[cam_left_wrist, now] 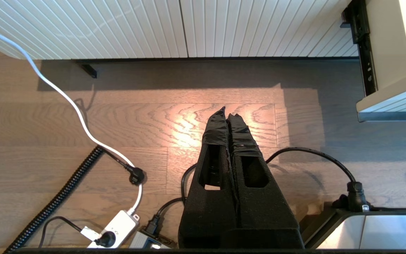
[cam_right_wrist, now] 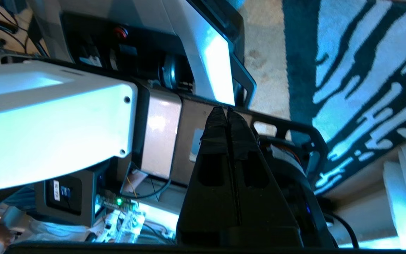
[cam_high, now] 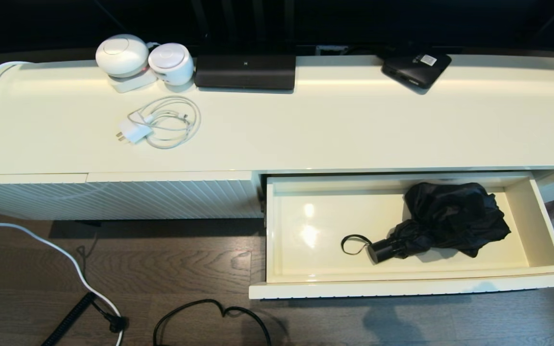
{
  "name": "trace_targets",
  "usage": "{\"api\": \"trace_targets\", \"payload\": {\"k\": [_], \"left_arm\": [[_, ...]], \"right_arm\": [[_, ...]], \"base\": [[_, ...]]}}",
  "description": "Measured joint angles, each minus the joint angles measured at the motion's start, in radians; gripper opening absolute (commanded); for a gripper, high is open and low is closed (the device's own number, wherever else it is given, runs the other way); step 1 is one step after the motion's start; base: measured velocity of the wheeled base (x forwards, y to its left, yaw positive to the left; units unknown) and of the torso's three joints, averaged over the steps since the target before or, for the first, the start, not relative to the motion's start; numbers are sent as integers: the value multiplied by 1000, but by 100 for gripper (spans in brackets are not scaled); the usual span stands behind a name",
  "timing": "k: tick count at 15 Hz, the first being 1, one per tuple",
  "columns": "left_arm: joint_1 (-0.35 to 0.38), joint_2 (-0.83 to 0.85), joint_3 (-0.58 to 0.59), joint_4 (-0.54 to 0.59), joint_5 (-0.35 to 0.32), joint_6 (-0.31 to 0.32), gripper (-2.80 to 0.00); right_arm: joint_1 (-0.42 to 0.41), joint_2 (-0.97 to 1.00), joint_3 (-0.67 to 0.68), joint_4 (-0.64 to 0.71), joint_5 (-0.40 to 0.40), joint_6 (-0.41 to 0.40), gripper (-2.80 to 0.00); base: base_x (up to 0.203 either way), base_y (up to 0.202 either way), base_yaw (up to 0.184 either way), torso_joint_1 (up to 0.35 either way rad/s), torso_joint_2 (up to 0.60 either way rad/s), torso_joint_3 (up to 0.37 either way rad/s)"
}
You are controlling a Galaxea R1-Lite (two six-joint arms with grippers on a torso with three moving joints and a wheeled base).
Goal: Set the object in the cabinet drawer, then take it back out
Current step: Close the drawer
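While my left gripper [cam_left_wrist: 227, 112] hangs pinched closed over the wood floor [cam_left_wrist: 153, 120], near the ribbed panel [cam_left_wrist: 189, 28], I see my right gripper [cam_right_wrist: 227, 111] closed too, empty, moving by the robot's base. Neither shows in the head view. From there, the drawer [cam_high: 416, 287] stands open at 4 o'clock, and the umbrella [cam_high: 445, 221] lies inside toward its right, handle [cam_high: 383, 250] pointing 8 o'clock, loop [cam_high: 354, 244] beyond.
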Motion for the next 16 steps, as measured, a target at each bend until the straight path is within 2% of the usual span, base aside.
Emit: {"api": "trace_targets", "payload": {"k": [6,9,13,16], "left_arm": [[0,0,0,0,0,0,-280],[1,0,0,0,1,0,-280],[1,0,0,0,0,0,-280],[0,0,-1,0,1,0,-280]], "right_arm": [[3,10,202,-378,29,-20,-280],[-3,13,322,-594,22,-58,-280],[-14,17,395,-689,8,-86,-280],[-16,21,427,-708,-23,-95,-280]], "base": [[0,0,0,0,0,0],[0,0,0,0,0,0],[0,0,0,0,0,0],[0,0,0,0,0,0]]}}
